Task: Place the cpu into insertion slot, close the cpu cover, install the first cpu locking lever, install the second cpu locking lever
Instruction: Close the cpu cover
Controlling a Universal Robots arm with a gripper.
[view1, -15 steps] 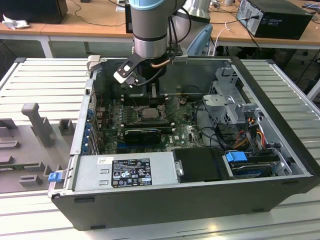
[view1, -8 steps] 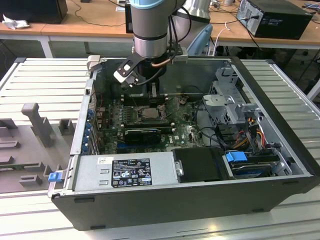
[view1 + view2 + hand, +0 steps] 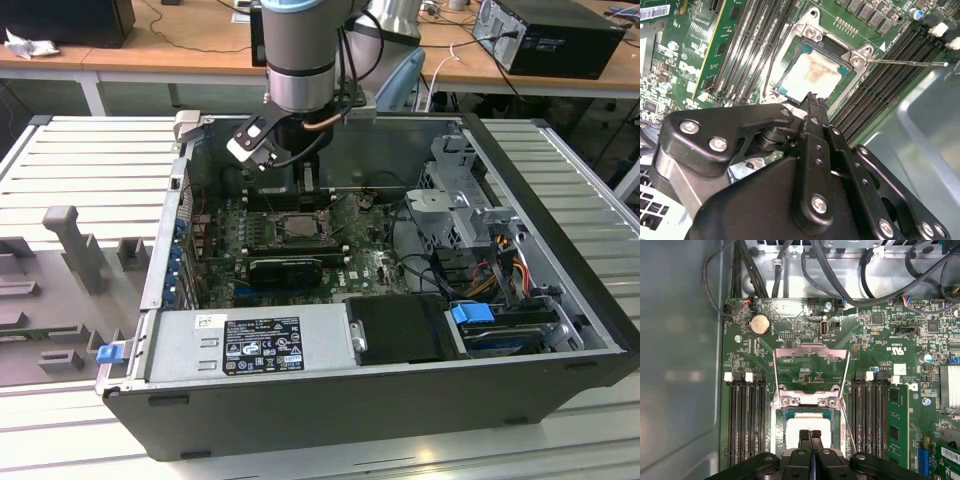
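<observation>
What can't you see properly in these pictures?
- First wrist view: part of the pale square silvery-topped chip is hidden behind the black metal claw.
- Both wrist views: whether the claw's tip touches the chip cannot be told.
- Exterior view: the square metal-rimmed socket is too small to show the chip inside.

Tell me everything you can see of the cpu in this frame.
The cpu is a small flat square chip with a pale, smeared beige-silver top and a greenish border. It lies flat inside the insertion slot, uncovered, with the cpu cover flipped open beside it. The hand, fingertips shut together, sits over one edge of it; whether they touch cannot be told.
</observation>
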